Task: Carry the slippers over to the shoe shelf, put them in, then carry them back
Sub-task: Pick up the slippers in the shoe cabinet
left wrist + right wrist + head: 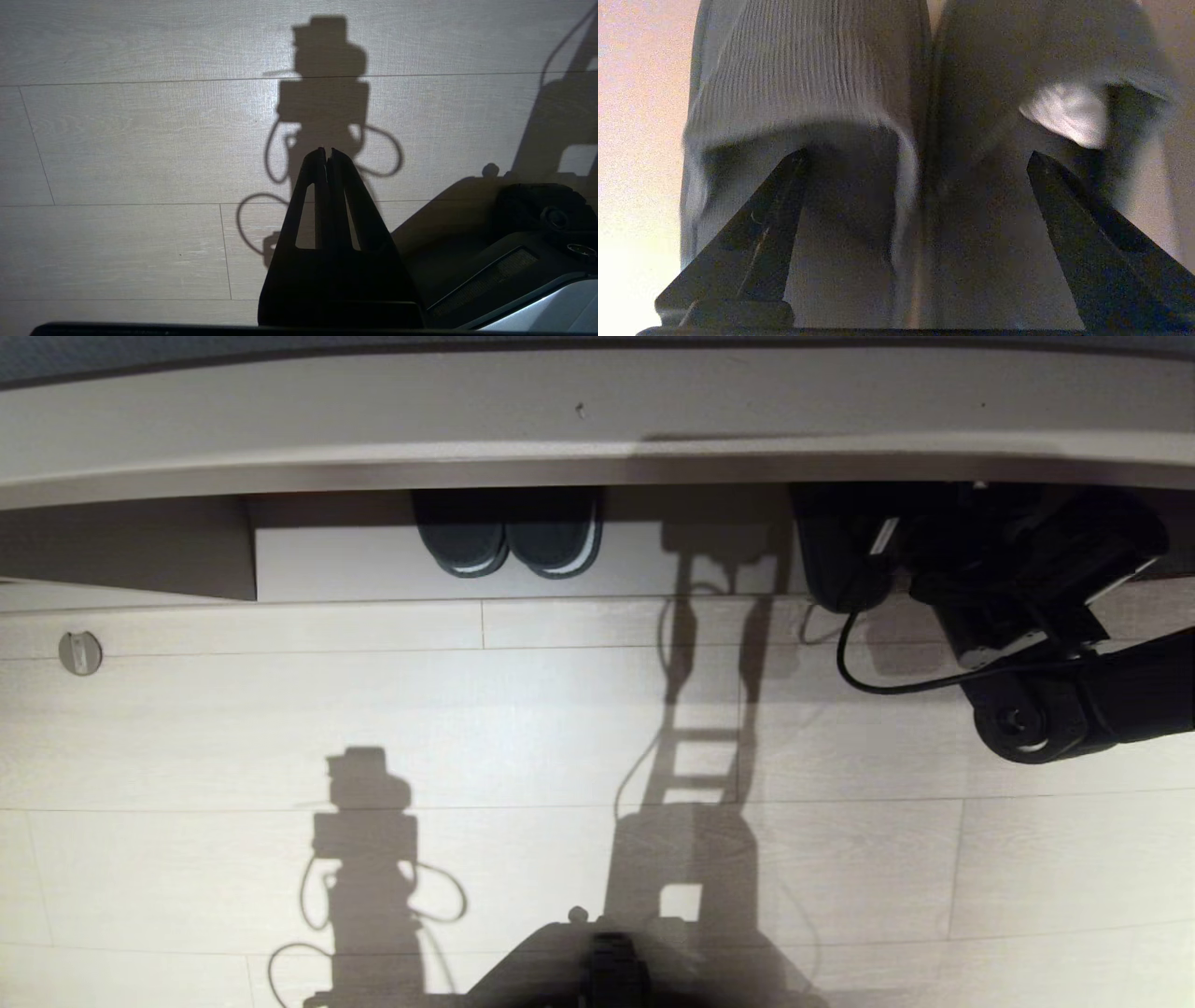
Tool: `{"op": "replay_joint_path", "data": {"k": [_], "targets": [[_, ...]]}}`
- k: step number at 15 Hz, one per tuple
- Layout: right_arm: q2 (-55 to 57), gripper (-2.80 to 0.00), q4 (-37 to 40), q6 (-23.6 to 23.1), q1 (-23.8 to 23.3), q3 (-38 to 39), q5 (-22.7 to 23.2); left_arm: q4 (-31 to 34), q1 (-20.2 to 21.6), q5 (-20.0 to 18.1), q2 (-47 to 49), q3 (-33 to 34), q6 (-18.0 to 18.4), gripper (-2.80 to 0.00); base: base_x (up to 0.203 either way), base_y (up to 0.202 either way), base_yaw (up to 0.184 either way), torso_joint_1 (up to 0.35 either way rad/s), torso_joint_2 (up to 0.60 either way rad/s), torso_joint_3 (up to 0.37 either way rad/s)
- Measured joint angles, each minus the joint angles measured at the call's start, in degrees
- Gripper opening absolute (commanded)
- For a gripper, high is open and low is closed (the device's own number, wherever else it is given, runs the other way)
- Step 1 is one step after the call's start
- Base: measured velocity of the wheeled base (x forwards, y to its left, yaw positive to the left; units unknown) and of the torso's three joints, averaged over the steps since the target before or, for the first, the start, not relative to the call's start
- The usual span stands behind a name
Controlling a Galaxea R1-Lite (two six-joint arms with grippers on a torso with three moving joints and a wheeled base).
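A home entryway: pale wood-plank floor [523, 728], low shoe shelf [523, 569] with white-edged dark slippers [509, 543] inside.

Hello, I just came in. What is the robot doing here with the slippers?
The right hand is at the shoe shelf, open, with the grey slippers lying side by side right in front of its spread fingers, so it seems to have just put them in or to be about to take them. Another pair with white sole edging sits further left in the shelf. The left hand hangs shut over the floor.
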Motion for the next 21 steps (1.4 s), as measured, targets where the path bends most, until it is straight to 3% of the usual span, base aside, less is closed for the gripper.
{"op": "replay_joint_path", "data": {"k": [4, 6, 14, 17, 21], "targets": [[4.95, 0.0, -0.31, 1.34, -0.05, -9.67, 0.02, -0.01, 0.0, -0.02, 0.0, 0.0, 0.01, -2.8, 0.0, 0.0, 0.0, 0.0, 0.0, 0.0], [7.04, -2.8, -0.36, 1.84, -0.05, -12.8, 0.11, -0.02, 0.02, 0.01, 0.0, 0.0, 0.01, -2.8, 0.0, 0.0, 0.0, 0.0, 0.0, 0.0], [11.49, -2.8, 1.34, 4.68, -0.16, -22.07, 1.32, 0.0, -0.02, 0.01, 0.0, 0.0, -0.07, -2.8, 0.0, 0.0, 0.0, 0.0, 0.0, 0.0], [7.87, -2.8, 2.41, 4.68, 0.63, -15.89, 1.38, 0.0, 0.0, 0.03, 0.0, 0.0, -0.13, -2.8, 0.0, 0.0, 0.0, 0.0, 0.0, 0.0], [-3.53, -2.8, 4.32, 4.55, 3.02, 3.44, 1.29, 0.0, 0.0, 0.0, 0.0, 0.0, -0.13, -2.8, 0.0, 0.0, 0.0, 0.0, 0.0, 0.0]]}}
